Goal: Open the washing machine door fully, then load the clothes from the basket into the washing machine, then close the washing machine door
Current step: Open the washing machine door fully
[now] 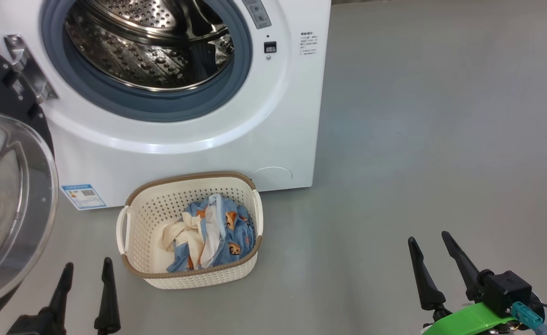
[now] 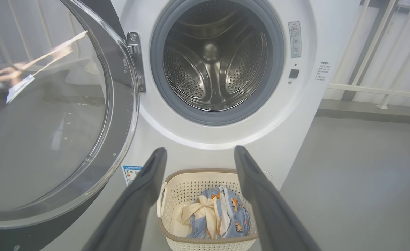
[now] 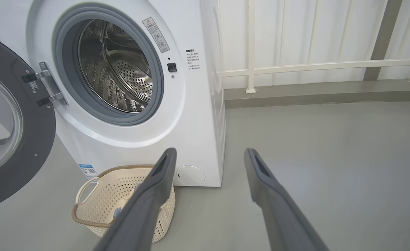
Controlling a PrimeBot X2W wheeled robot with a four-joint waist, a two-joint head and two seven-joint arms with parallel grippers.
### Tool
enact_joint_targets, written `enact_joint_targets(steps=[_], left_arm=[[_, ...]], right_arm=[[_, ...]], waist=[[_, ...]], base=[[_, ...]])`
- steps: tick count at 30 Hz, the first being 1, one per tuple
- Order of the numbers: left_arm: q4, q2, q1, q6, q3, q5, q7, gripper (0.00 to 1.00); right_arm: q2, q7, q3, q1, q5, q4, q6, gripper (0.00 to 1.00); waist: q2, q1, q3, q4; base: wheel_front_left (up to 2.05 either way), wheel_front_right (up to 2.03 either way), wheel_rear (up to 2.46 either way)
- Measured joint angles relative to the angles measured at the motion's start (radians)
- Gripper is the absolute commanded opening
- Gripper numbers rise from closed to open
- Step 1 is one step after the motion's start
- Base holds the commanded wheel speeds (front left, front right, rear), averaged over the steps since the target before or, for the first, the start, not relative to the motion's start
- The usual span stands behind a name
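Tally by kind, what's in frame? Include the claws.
washing machine: 1
washing machine door: 1
basket: 1
clothes: 1 tangled pile, pieces uncountable
claws: 2 (left claw, right claw)
Total: 6

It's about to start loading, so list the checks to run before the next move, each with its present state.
1. The washing machine door is swung off the opening: ok.
2. That door is at its full stop: cannot tell.
3. The steel drum has nothing seen inside: ok.
4. The basket stands upright before the washing machine: ok.
5. The clothes lie uncovered in the basket: ok.
6. The left gripper and right gripper are open, holding nothing: ok.
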Motion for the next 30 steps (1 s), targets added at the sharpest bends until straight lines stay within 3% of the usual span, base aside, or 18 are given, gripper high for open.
enact_joint_targets(steps=[30], left_arm=[[0.011,0.008,0.014,0.0,-0.021,0.001,0.0,1.0]], right_arm=[[0.001,0.0,-0.011,-0.001,-0.005,0.002,0.0,1.0]], waist=[[0.0,0.0,0.007,0.041]], base=[[0.0,0.0,0.0]])
